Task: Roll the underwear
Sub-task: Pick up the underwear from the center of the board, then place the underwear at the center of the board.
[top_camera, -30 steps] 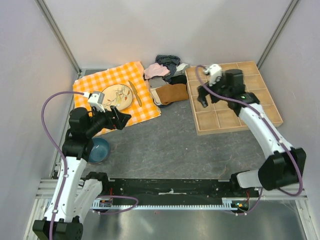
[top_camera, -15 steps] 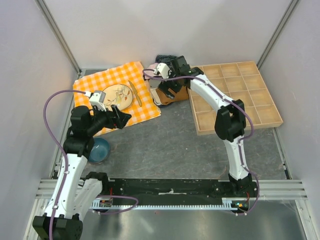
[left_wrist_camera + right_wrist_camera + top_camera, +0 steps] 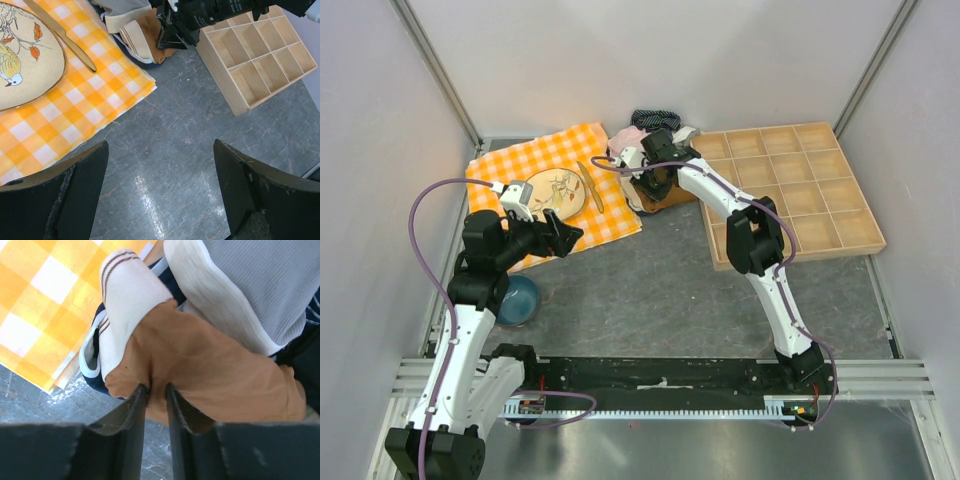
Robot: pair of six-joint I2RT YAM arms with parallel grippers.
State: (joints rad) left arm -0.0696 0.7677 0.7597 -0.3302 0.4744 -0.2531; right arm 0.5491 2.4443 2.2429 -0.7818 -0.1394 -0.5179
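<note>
Standing at the arms' end of the table, I see the left gripper (image 3: 160,150) nearest. It hangs above bare tabletop off the near right corner of the orange checked cloth (image 3: 75,100), jaws spread wide with nothing between them, well apart from the garment.

Further on, just off the cloth's right edge, lies the underwear (image 3: 210,365), at the front of a small heap of clothes. The right gripper (image 3: 156,387) is down on it. Its two fingers stand almost together, with a raised fold of the brown fabric nipped in the narrow gap at the garment's near edge, toward its cloth-side end. So the right arm is the one at the work.

The garment's long axis runs away from the cloth toward the wooden tray (image 3: 790,200), and most of its length lies on the tray side of the fingers. Any roll, I'd judge, would have to travel along that line.

It is soft, rumpled rust-brown stuff, with a cream band bearing thin brown stripes at the end by the cloth. A navy-and-white piece (image 3: 94,379) peeps out from under that end, and beyond, a grey garment (image 3: 250,285) overlaps its far side.
</note>
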